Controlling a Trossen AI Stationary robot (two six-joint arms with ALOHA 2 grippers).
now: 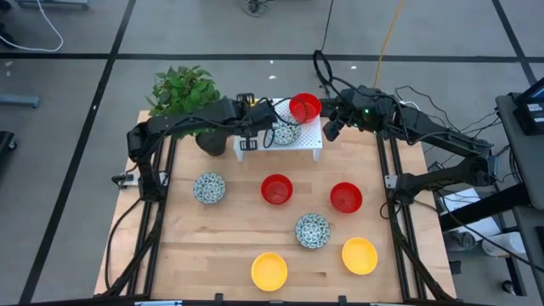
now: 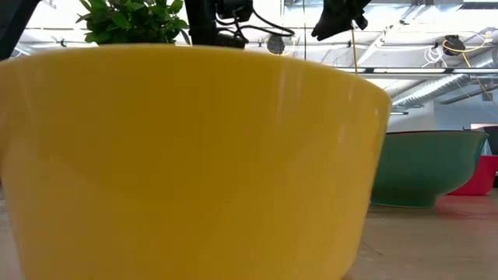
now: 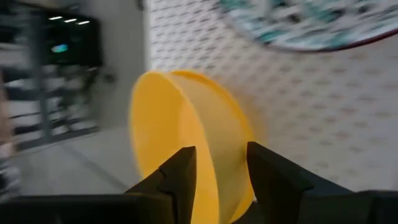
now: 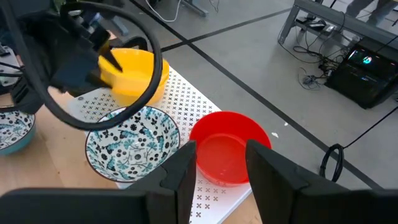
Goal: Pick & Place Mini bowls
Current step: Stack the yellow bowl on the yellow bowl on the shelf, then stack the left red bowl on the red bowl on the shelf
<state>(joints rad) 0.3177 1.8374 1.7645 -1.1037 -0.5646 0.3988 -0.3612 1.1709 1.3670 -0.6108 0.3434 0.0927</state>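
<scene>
Left tool [image 3: 217,171] is over the white rack [image 1: 308,140] at the surface's far edge, fingers gripping the rim of a yellow bowl [image 3: 186,168] held above the rack. Right tool [image 4: 217,165], open and empty, hovers above the red bowl [image 4: 229,148] on the rack.

light: bright, even, from overhead; ceiling lights [image 2: 424,71] glare upper right of low view | shadows: soft, short under bowls on table [image 1: 229,246] | blur: left wrist view motion-smeared, yellow bowl [image 3: 186,143] soft-edged | focus: low view's near yellow bowl [image 2: 187,155] fills frame, unsharp | high view: crisp
</scene>
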